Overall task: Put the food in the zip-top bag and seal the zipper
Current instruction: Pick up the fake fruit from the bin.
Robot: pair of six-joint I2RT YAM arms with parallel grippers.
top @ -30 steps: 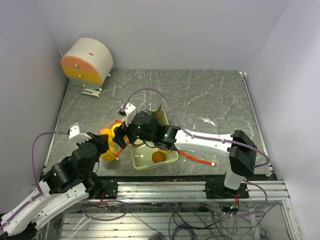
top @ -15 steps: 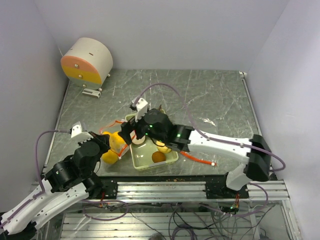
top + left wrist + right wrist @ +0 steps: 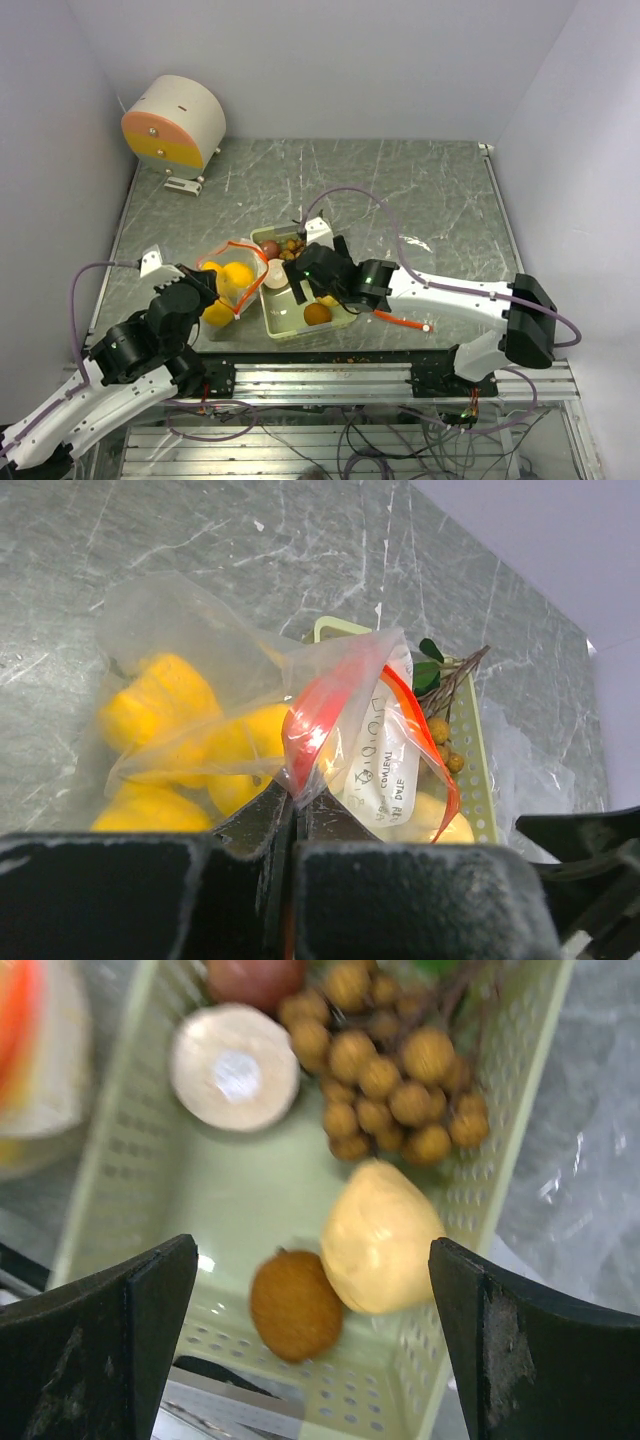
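Clear plastic of the zip-top bag [image 3: 190, 630] is pinched at its red rim by my left pincer [image 3: 297, 815], yellow-orange fruits [image 3: 150, 695] inside it just ahead and leftward. My right pincer [image 3: 312, 1250] hangs spread wide over the pale green tray [image 3: 110, 1160]: the pear [image 3: 380, 1235] lies between its tips, the berries [image 3: 390, 1075] farther ahead, and beyond them what seems, through blur, the apple [image 3: 255, 978].

Left pincer [image 3: 212, 290] on bag [image 3: 215, 264] of yellow fruits [image 3: 238, 274]; right pincer [image 3: 299, 280] above green tray [image 3: 285, 322]
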